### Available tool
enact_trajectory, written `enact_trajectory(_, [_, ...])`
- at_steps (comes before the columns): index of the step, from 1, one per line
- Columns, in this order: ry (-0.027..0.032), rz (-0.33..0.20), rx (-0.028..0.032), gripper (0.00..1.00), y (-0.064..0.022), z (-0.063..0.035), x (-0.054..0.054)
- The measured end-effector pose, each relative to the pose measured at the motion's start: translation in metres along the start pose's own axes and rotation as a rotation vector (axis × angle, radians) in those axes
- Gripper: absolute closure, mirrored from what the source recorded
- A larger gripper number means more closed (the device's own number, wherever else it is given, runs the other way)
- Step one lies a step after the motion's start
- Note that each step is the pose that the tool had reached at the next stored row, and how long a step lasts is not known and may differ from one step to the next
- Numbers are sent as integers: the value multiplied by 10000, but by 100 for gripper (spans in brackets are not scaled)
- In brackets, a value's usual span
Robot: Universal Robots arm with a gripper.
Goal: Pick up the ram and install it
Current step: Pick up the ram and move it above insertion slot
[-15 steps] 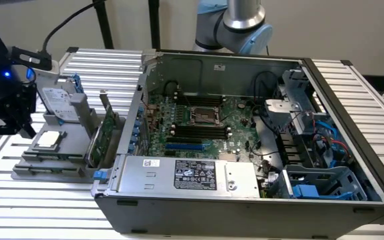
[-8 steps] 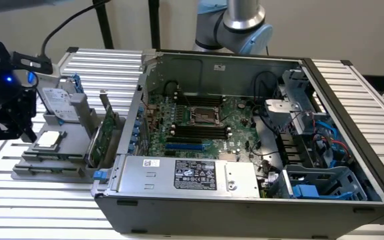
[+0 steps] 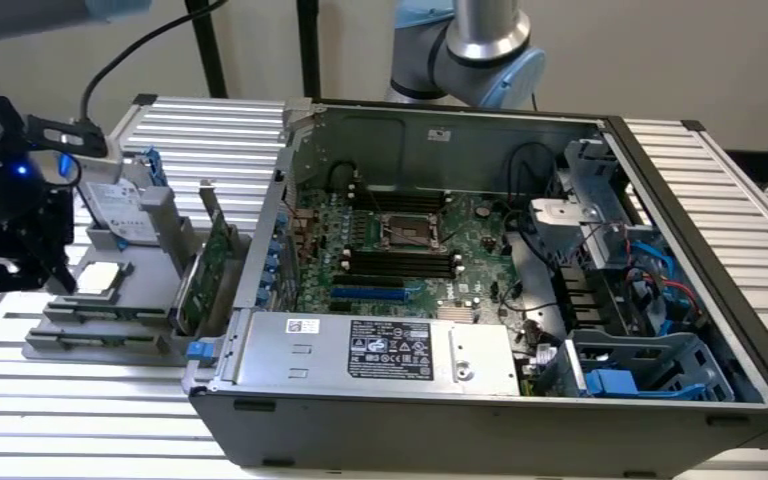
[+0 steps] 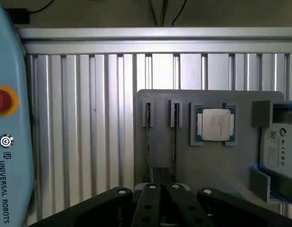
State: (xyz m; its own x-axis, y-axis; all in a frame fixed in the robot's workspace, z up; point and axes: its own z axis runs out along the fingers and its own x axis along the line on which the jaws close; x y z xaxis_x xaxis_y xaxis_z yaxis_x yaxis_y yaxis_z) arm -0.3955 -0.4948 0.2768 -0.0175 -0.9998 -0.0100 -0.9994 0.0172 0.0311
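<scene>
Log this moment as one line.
stage: pre-grasp | gripper: above parts tray | ram: edge-up in tray slot, not gripped | computer case: open

The end effector [image 4: 160,188] is cut off by the picture's edge in the wrist view. It hides the nearest ends of two narrow slots [image 4: 147,142] in the gray holder [image 4: 217,170], and what sits in the slots is too thin to make out. The labelled drive [image 4: 279,149] and a pale blue device [image 4: 9,142] run out of the picture. In the exterior view the computer case [image 3: 491,425] is clipped at its lower corner.
</scene>
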Motion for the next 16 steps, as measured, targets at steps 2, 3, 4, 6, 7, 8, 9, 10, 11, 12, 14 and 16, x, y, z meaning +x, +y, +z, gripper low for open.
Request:
enact_trajectory(2, [2,-42,6,0,-17,24,24])
enact_trajectory(3, [2,-58,7,0,-27,39,36])
enact_trajectory(4, [4,-73,7,0,-37,56,47])
enact_trajectory(6, [5,-108,6,0,-57,91,65])
enact_trajectory(7, [5,-129,7,0,-67,110,73])
enact_trajectory(8, [6,-152,5,0,-75,126,79])
enact_trajectory(9, [7,-173,5,0,-80,144,82])
enact_trajectory(10, [7,-193,5,0,-84,162,85])
enact_trajectory(11, [8,-213,4,0,-86,182,86])
enact_trajectory(12, [8,-232,4,0,-87,200,87])
enact_trajectory(14, [10,-267,4,0,-91,235,88])
enact_trajectory(16, [10,-296,5,0,-92,271,89])
